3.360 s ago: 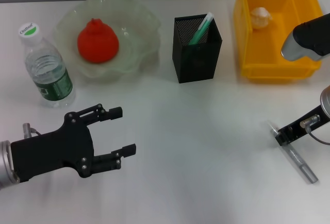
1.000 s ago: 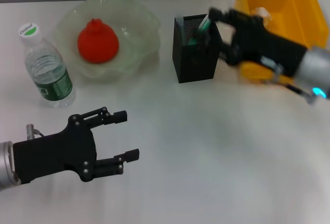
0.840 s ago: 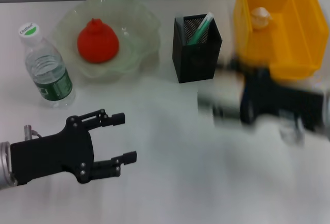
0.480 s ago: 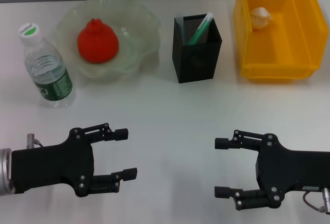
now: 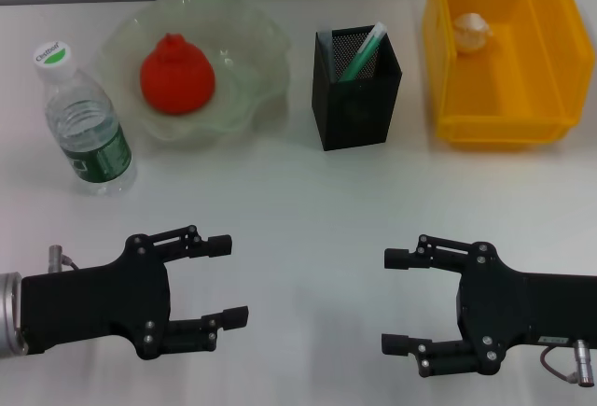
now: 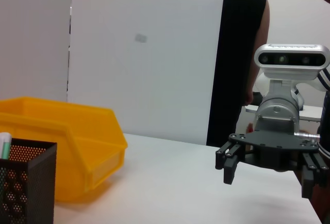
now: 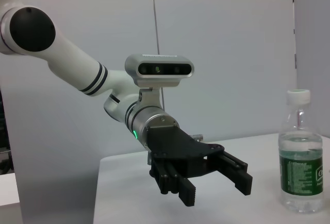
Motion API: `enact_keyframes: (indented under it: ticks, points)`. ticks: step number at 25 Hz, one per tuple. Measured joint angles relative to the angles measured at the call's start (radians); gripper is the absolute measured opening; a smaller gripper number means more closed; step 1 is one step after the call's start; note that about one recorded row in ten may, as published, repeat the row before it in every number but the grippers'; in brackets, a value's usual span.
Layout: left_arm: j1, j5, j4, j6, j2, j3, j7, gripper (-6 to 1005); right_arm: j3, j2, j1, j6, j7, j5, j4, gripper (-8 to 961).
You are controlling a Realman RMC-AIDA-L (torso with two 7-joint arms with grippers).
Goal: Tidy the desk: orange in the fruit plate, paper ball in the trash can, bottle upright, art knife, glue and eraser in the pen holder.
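The pen holder [image 5: 355, 89] stands upright on the white surface [image 5: 308, 201] and serves as the landmark here; a green-and-white pen [image 5: 364, 51] leans inside it. Left of the holder sits the fruit plate [image 5: 244, 51] with the orange [image 5: 177, 75] resting in it. Farther left of the holder, beyond the plate, the bottle [image 5: 84, 126] stands upright, cap on. Just right of the holder is the trash can [image 5: 499, 98], and the paper ball [image 5: 471, 31] lies inside it. Well in front of the holder and to its left, the left claw [image 5: 224, 280] hangs open and empty. In front and to its right, the right claw [image 5: 396, 301] is likewise spread open, gripping nothing, fingertips facing the left claw.
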Motion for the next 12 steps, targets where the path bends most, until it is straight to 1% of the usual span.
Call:
enact_keyframes:
  ticks: [12]
  points:
    - [0.003,0.000,-0.001,-0.010,-0.001,-0.001,0.004,783,0.001,0.002,0.007,0.005,-0.001,0.003,0.015,823]
